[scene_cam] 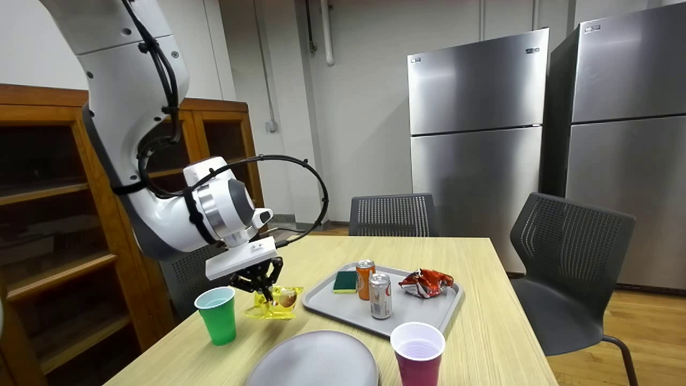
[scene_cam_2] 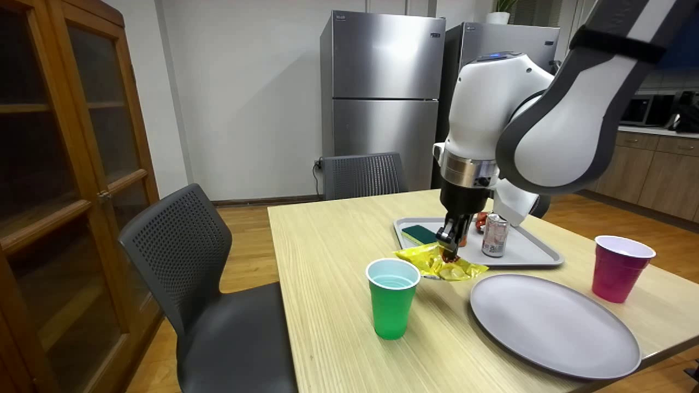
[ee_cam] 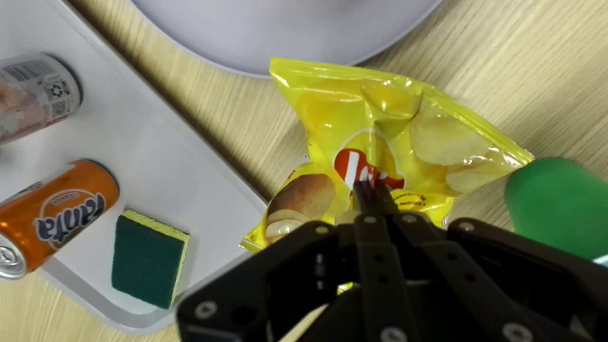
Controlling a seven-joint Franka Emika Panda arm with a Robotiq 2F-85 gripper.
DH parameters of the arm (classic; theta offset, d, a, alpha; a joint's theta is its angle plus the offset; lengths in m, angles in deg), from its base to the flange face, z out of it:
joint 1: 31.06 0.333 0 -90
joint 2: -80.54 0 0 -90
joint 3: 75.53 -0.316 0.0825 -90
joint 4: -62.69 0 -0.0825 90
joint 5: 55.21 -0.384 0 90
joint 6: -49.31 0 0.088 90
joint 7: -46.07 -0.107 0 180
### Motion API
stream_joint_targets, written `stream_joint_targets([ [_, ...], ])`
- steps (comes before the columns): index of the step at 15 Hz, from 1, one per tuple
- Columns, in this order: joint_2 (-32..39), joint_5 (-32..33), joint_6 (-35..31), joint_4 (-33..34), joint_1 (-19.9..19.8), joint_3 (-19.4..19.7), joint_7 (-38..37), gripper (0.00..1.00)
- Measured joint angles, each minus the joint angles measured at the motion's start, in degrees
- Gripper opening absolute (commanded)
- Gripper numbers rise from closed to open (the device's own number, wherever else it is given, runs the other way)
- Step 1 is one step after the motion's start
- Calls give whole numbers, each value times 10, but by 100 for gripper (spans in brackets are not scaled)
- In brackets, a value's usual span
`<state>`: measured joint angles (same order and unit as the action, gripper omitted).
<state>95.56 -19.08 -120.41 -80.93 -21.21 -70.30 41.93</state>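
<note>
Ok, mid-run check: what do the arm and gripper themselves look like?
The Franka Emika Panda arm is white and rounded, with dark grey edging and a silver metal ring near its end. Black cables, tied by black straps, run along it and loop outward. A white box-shaped housing sits by the Robotiq gripper, which is black with slim fingers and round silver screw heads.

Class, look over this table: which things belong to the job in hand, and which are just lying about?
Job in hand:
gripper, shut
yellow bag, in its grip

Lying about, it seems:
green cup
pink cup
plate
tray, bearing orange can, silver can, sponge and red packet
</note>
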Motion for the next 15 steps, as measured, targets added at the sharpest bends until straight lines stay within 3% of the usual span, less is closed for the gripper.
stream_joint_targets([
  [7,76,3,0,54,54,26,-37,0],
  [13,105,3,-1,67,75,38,-44,0],
  [14,107,3,-2,68,77,39,-44,26],
  [15,108,3,-2,69,78,40,-44,28],
])
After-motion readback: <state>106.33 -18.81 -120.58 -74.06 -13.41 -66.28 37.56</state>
